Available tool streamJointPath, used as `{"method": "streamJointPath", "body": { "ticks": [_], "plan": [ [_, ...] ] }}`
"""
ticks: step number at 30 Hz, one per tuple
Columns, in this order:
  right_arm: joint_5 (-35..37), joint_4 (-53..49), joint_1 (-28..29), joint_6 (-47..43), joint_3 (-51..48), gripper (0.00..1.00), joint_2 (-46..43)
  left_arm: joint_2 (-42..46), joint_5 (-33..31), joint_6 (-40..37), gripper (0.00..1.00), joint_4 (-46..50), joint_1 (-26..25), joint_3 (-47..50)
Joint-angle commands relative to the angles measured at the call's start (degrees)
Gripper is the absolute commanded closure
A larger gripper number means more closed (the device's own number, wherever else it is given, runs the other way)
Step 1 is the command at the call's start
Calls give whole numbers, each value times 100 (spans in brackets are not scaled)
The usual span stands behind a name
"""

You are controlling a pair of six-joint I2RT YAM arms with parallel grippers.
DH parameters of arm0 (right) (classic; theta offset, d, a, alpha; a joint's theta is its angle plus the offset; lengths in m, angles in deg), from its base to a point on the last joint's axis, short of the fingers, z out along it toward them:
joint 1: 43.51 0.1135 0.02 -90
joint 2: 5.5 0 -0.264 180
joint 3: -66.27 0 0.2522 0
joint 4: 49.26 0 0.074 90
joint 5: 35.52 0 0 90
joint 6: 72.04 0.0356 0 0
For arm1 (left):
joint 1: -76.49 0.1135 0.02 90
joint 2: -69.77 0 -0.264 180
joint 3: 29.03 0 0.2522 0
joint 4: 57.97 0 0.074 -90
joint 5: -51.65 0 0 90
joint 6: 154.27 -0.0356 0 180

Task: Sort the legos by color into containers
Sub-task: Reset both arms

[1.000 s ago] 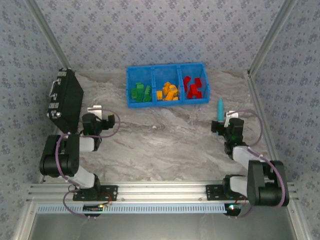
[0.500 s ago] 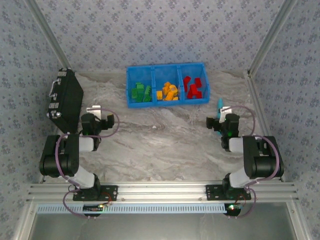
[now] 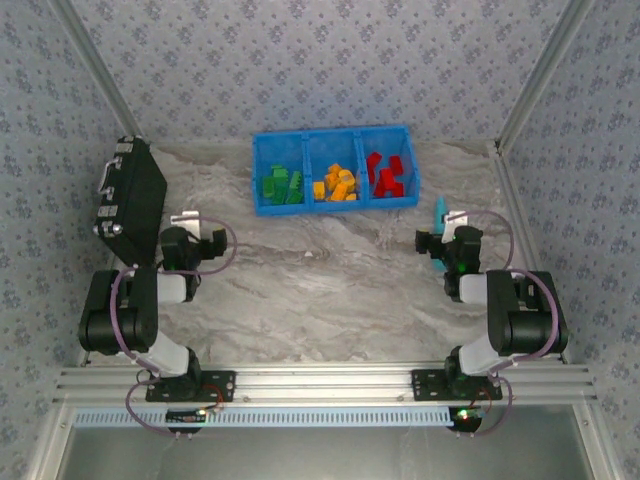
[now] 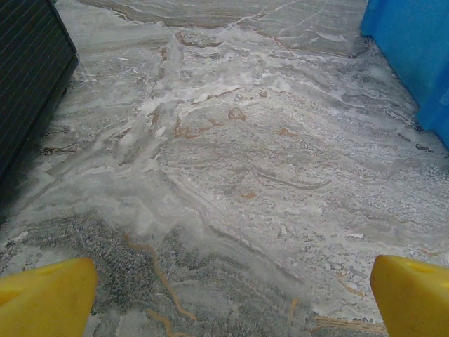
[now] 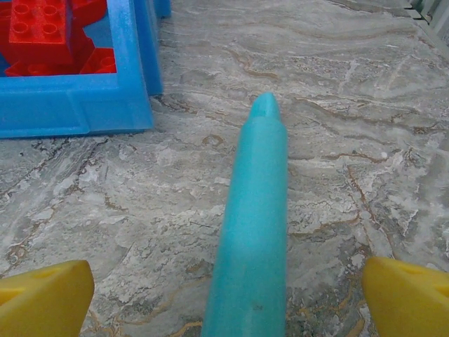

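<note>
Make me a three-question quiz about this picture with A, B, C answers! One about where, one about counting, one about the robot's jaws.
1. Where do the red legos lie?
A. left compartment
B. middle compartment
C. right compartment

2. How many compartments does the blue bin have?
A. two
B. three
C. five

3. How do the right gripper's jaws stand?
A. open
B. shut on a lego
C. shut on nothing

Answers:
1 C, red fills the bin's right end.
2 B, three squares sit side by side.
3 A, its yellow fingertips sit far apart.
</note>
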Motion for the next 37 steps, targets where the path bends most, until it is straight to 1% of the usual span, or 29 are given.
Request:
{"method": "streamJointPath", "body": {
  "ticks": [1, 2, 5, 10, 37],
  "plan": [
    [254, 229, 97, -3, 48, 0, 44, -18, 128, 86, 0, -137, 26, -112],
    [267, 225, 105, -8, 54, 0, 51, -23, 129, 85, 0, -137, 23, -116],
    [4, 141, -21, 57, 92, 0, 58, -21, 125, 86, 0, -137, 22, -116],
    [76, 149, 15, 28, 86, 0, 51, -26, 129, 82, 0, -137, 22, -117],
    [-57, 115, -59, 75, 118, 0, 78, -30, 133, 85, 0, -119, 33, -125]
  ]
}}
